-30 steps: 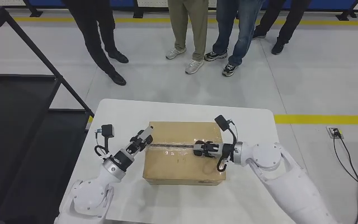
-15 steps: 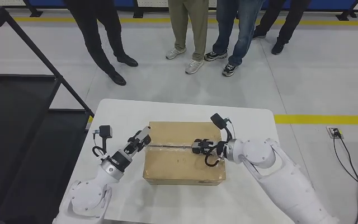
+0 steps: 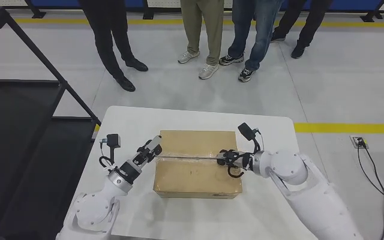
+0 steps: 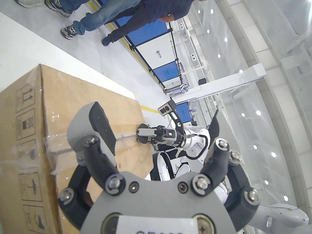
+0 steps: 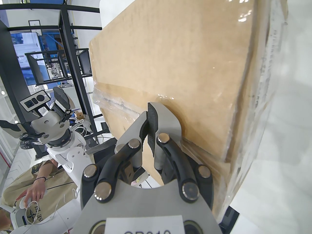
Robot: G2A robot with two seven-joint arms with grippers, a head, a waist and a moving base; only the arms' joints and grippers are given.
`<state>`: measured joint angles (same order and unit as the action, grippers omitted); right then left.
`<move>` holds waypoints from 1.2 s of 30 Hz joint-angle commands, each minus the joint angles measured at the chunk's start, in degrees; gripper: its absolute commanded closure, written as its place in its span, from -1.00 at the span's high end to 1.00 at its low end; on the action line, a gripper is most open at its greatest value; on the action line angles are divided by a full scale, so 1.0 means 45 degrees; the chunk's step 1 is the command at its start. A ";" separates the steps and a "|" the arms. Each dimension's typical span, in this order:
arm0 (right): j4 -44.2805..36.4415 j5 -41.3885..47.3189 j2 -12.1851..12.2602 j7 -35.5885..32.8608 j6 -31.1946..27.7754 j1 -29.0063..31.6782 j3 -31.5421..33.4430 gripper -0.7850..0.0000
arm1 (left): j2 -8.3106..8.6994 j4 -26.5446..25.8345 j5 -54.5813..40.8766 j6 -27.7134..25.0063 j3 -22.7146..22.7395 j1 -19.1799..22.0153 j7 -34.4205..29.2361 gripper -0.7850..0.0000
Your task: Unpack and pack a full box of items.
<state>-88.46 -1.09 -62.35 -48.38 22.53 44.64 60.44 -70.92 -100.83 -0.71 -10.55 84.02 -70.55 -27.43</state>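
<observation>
A closed brown cardboard box [image 3: 195,174] sits mid-table, its top flaps sealed by a strip of clear tape [image 3: 186,157]. My right gripper [image 3: 224,158] is shut, with nothing between its pads, and its tip rests on the tape seam near the box's right end. In the right wrist view the closed fingertips [image 5: 151,113] touch the box [image 5: 182,62] on the seam. My left gripper [image 3: 155,146] hangs open at the left end of the seam, just above the box's edge. The left wrist view shows its spread fingers [image 4: 102,125] over the box [image 4: 80,103], with the right gripper [image 4: 145,136] farther along the seam.
The white table [image 3: 264,210] has bare room in front of and to the right of the box. A black metal frame [image 3: 42,114] stands to the left of the table. Several people stand on the floor beyond the far edge.
My right gripper has slid back along the tape seam towards the box's right end. The left arm and the box have stayed put.
</observation>
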 commanded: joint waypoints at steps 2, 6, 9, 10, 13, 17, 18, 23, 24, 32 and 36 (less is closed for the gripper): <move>-0.0315 -0.0121 0.0081 -0.0048 0.0174 0.0238 0.0275 -1.00 | 0.0012 0.0013 -0.0033 -0.0028 -0.0010 0.0002 -0.0002 1.00; -0.0634 -0.0217 0.0141 -0.0118 0.0328 0.0450 0.0460 -1.00 | 0.0033 0.0059 -0.0086 -0.0055 0.0029 0.0010 -0.0001 1.00; -0.0644 -0.0240 0.0103 -0.0159 0.0413 0.0393 0.0275 -1.00 | 0.0050 0.0115 -0.0216 -0.0105 0.0141 -0.0042 0.0084 1.00; -0.0569 -0.0218 0.0071 -0.0166 0.0427 0.0308 0.0163 -1.00 | 0.0057 0.0140 -0.0256 -0.0117 0.0196 -0.0076 0.0125 1.00; -0.0248 -0.0233 -0.0057 -0.0109 0.0448 -0.0059 -0.0283 -1.00 | 0.0080 0.0174 -0.0391 -0.0201 0.0375 -0.0218 0.0239 1.00; 0.0213 -0.0122 -0.0285 0.0095 0.0360 -0.0623 -0.0917 -1.00 | 0.0117 0.0194 -0.0593 -0.0299 0.0668 -0.0451 0.0354 1.00; 0.0339 -0.0082 -0.0347 0.0154 0.0346 -0.0766 -0.1073 -1.00 | 0.0128 0.0185 -0.0617 -0.0332 0.0739 -0.0513 0.0371 1.00; 0.0886 -0.0043 -0.0648 0.0282 0.0310 -0.1446 -0.1849 -1.00 | 0.0171 0.0139 -0.0837 -0.0437 0.1041 -0.0781 0.0431 1.00; 0.0962 -0.0059 -0.0701 0.0334 0.0317 -0.1571 -0.1962 -1.00 | 0.0179 0.0131 -0.0881 -0.0454 0.1089 -0.0825 0.0436 1.00; 0.1071 -0.0096 -0.1046 0.0449 0.0326 -0.2125 -0.2725 -1.00 | 0.0232 0.0126 -0.1088 -0.0568 0.1354 -0.1037 0.0453 1.00; 0.1462 0.0076 -0.1309 0.0600 0.0257 -0.2482 -0.3210 -1.00 | 0.0258 0.0178 -0.1249 -0.0663 0.1524 -0.1157 0.0500 1.00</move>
<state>-82.35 -1.02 -67.96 -45.84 23.88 33.87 46.48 -69.79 -100.13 -6.14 -13.43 90.67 -75.58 -25.27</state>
